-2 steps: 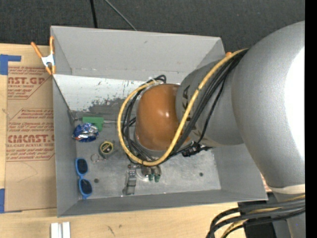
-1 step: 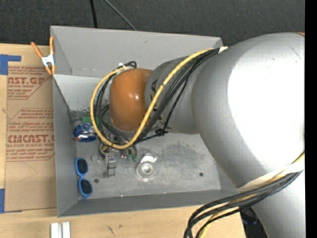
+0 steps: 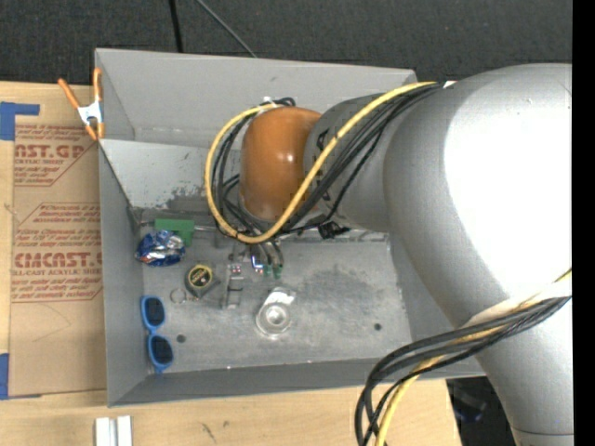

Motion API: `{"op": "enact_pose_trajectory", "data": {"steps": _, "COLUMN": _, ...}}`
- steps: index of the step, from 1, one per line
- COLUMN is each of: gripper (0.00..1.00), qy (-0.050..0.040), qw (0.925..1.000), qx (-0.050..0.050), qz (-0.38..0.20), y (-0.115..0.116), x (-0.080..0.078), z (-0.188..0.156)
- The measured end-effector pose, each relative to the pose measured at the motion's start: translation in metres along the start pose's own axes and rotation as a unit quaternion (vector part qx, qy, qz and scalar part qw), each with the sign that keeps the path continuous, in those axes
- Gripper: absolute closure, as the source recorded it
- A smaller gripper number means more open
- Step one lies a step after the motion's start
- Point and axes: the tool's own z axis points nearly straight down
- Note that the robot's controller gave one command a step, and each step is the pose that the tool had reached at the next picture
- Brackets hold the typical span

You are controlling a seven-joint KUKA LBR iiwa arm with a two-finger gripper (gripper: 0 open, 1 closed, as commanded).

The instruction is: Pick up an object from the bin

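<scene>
My gripper (image 3: 233, 284) reaches down from under the orange wrist cover to the bin floor, left of the middle. A small round brass-coloured ring-like thing (image 3: 198, 278) lies just to its left. A clear plastic cup-like piece (image 3: 275, 312) lies just to its lower right. Neither touches the gripper as far as I can see. Farther left lies a crumpled blue and white wrapper (image 3: 160, 247), with a green block (image 3: 175, 228) behind it against the bin's back wall.
A pair of blue sunglasses (image 3: 155, 331) lies along the bin's left front corner. The arm, with its orange cover and yellow and black cables, hides the back middle and right of the bin. Bare floor shows at the right front.
</scene>
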Motion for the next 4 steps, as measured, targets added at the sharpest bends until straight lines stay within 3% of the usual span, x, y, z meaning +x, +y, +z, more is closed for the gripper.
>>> {"op": "enact_pose_trajectory", "data": {"steps": 1, "gripper": 0.00, "qy": 0.0022, "qw": 0.9997, "qx": -0.002, "qz": 0.025, "y": 0.042, "x": 0.029, "z": 0.000}}
{"op": "enact_pose_trajectory", "data": {"steps": 2, "gripper": 0.00, "qy": 0.0107, "qw": 0.9992, "qx": 0.005, "qz": -0.037, "y": 0.051, "x": 0.003, "z": 0.002}}
{"op": "enact_pose_trajectory", "data": {"steps": 3, "gripper": 1.00, "qy": 0.0021, "qw": 0.9993, "qx": 0.000, "qz": -0.037, "y": 0.055, "x": 0.000, "z": -0.001}}
{"op": "enact_pose_trajectory", "data": {"steps": 4, "gripper": 1.00, "qy": -0.0027, "qw": 0.9994, "qx": -0.002, "qz": -0.034, "y": 0.047, "x": 0.017, "z": -0.131}}
